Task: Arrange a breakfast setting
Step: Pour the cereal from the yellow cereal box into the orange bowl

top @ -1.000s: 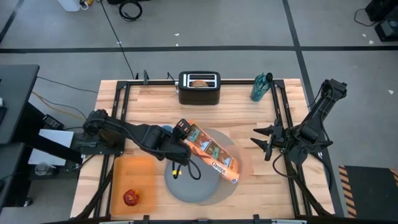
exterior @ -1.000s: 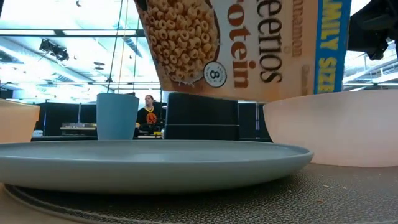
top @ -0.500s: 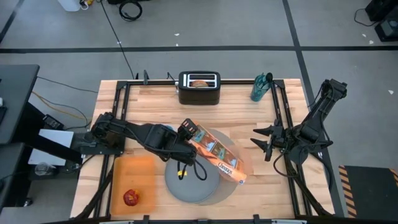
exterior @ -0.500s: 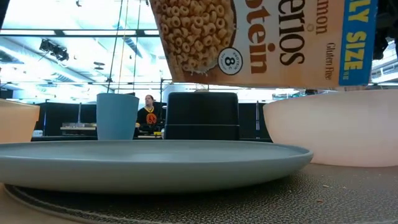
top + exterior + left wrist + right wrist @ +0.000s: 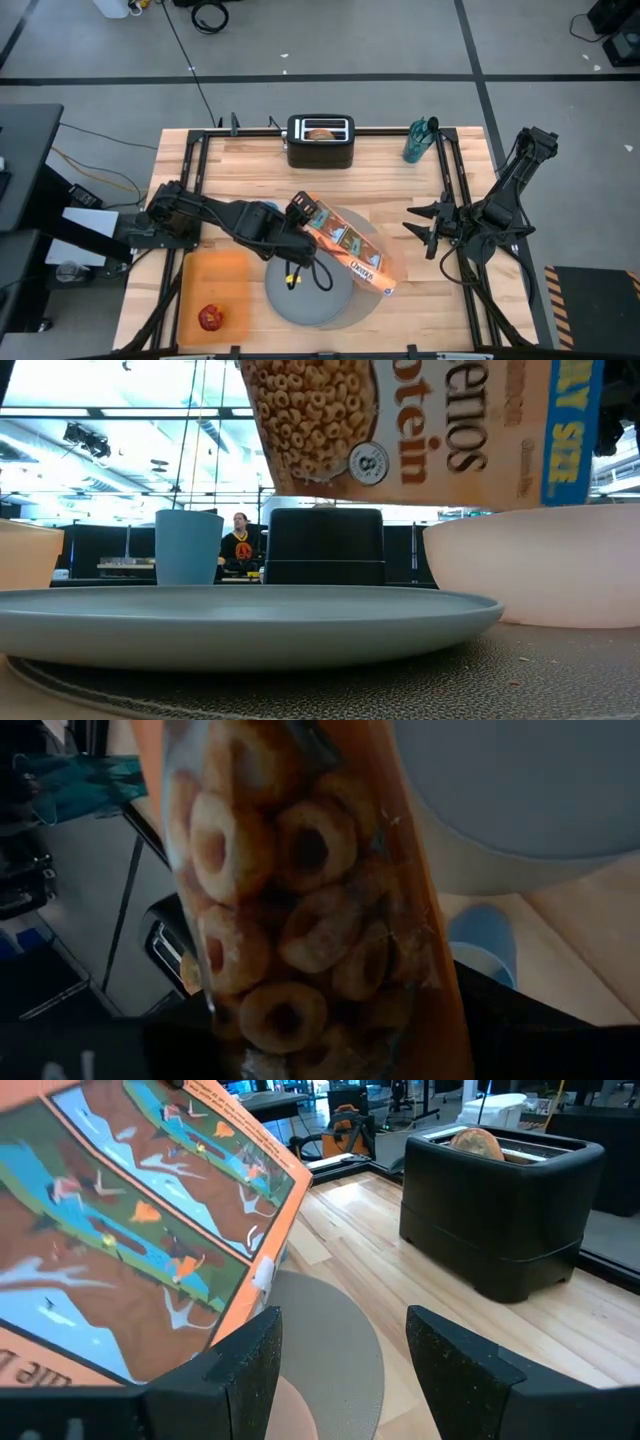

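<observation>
bagel (image 5: pixel 320 132) in toaster (image 5: pixel 320 141), cereal box (image 5: pixel 345 243) over bowl (image 5: pixel 540 565)

Both arms matte black, jointed segments. Left arm (image 5: pixel 215 215): yellow-tipped black cable looped below the wrist. Right arm (image 5: pixel 505 185): right gripper (image 5: pixel 340 1345) has two blunt, speckled black fingers (image 5: pixel 455 1355), finely textured.

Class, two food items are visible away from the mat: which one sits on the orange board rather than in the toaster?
The red apple. It lies on the orange board at the table's near left corner, while the bagel sticks out of the black toaster at the far edge.
</observation>
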Controlling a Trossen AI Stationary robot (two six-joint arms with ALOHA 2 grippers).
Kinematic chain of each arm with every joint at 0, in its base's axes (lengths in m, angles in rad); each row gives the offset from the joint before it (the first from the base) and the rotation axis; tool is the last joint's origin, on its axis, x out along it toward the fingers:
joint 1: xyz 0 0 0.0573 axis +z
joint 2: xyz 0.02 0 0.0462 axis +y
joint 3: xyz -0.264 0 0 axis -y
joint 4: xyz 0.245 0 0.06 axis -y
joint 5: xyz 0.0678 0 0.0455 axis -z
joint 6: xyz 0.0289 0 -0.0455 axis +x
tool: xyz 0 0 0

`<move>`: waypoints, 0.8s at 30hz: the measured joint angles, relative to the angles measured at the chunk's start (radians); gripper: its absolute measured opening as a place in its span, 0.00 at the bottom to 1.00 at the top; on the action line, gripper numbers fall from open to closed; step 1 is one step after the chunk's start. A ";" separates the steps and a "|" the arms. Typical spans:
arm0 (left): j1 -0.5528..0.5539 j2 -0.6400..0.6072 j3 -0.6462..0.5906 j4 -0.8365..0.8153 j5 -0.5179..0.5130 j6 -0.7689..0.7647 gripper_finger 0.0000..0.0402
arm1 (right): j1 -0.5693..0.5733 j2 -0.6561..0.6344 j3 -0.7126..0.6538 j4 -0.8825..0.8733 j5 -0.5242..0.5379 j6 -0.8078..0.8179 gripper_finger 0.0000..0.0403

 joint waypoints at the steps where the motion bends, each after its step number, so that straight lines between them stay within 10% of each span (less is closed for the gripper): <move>1: 0.003 0.000 -0.002 0.001 0.000 -0.004 0.53 | 0.000 0.000 0.000 0.000 0.000 0.000 0.55; 24: -0.002 0.004 -0.046 0.002 -0.035 0.017 0.53 | -0.002 0.000 0.000 0.000 0.000 -0.002 0.55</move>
